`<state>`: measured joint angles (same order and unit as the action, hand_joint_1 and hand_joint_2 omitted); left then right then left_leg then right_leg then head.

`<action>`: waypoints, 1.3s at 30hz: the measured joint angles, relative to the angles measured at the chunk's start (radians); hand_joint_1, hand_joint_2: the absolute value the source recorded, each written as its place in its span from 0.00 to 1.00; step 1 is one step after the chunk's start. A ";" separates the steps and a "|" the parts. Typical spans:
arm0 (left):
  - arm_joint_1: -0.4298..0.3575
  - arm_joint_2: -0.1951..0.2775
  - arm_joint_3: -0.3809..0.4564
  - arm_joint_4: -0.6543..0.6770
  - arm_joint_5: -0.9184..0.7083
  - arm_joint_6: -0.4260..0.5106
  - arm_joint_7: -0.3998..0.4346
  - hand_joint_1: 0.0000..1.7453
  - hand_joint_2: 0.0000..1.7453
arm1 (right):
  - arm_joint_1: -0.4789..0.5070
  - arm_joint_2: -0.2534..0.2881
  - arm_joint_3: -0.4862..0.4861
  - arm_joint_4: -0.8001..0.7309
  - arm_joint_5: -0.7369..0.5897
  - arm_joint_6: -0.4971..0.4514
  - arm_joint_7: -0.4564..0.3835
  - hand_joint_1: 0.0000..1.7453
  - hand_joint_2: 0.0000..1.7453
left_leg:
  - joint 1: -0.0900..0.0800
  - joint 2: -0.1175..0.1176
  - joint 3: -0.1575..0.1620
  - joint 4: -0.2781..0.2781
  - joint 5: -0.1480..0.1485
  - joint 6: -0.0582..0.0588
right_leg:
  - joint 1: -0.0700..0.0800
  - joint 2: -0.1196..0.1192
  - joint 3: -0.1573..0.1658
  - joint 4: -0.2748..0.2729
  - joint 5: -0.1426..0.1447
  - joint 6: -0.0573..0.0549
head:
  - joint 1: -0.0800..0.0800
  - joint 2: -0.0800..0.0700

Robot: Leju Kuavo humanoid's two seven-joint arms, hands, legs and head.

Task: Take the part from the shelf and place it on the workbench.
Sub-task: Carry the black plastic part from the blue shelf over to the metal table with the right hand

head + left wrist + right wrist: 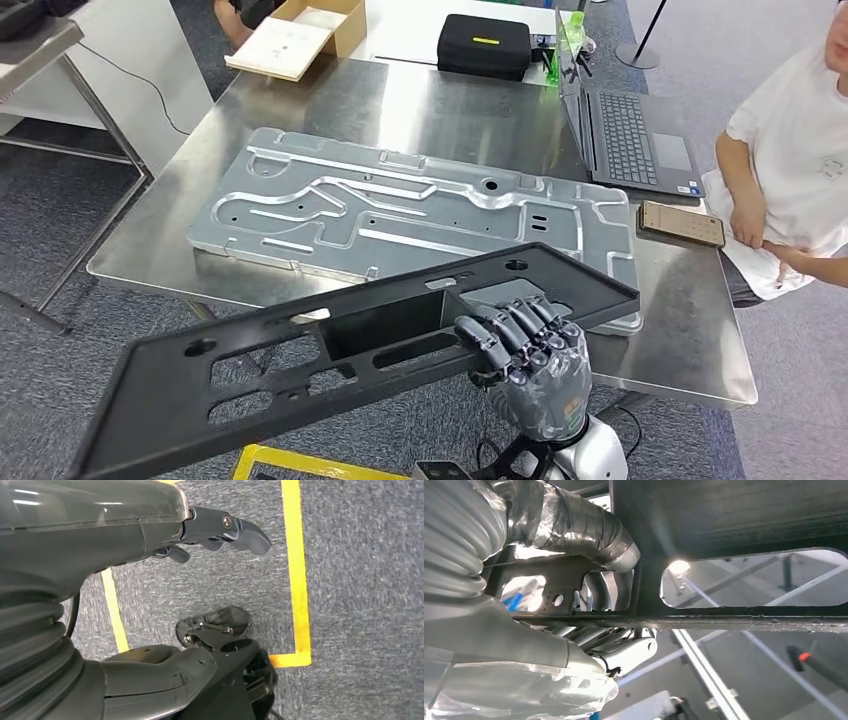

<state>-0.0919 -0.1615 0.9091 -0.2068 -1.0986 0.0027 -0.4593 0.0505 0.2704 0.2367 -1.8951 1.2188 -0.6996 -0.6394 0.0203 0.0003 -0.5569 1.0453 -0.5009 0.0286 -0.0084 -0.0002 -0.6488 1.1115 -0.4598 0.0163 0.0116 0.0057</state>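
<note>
Above workbench (690, 340), part (350, 345) in right hand (530, 365).

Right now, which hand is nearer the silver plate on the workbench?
Right. The right hand grips the black part at the bench edge, just short of the silver plate. The left hand hangs over the carpet floor, away from it.
</note>
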 joint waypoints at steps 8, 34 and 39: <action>-0.001 -0.003 0.001 0.000 0.000 -0.011 -0.004 0.00 1.00 | -0.014 -0.004 -0.024 0.015 -0.035 0.000 0.055 1.00 1.00 | 0.000 0.006 -0.037 0.094 -0.067 -0.032 | 0.005 0.003 0.052 -0.098 0.015 -0.039 | -0.002 0.000; -0.014 0.003 0.008 0.000 -0.013 -0.063 -0.039 0.00 1.00 | -0.237 -0.447 -0.105 0.396 -0.275 0.172 0.396 1.00 1.00 | -0.005 0.003 -0.021 -0.010 0.026 -0.013 | 0.000 0.002 0.031 -0.069 0.008 0.002 | -0.001 0.000; -0.016 0.005 0.008 0.000 -0.016 -0.063 -0.045 0.00 1.00 | -0.251 -0.494 -0.124 0.420 -0.235 0.174 0.413 1.00 1.00 | -0.005 0.002 -0.086 0.139 -0.064 -0.026 | -0.002 0.000 0.042 -0.089 0.016 -0.031 | -0.002 0.000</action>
<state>-0.1080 -0.1562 0.9174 -0.2068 -1.1145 -0.0604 -0.5038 -0.2006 -0.2239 0.1122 -1.4750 0.9838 -0.5260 -0.2267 0.0157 0.0021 -0.6430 1.1840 -0.5650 0.0029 -0.0107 -0.0004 -0.6073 1.0229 -0.4434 -0.0146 0.0098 0.0057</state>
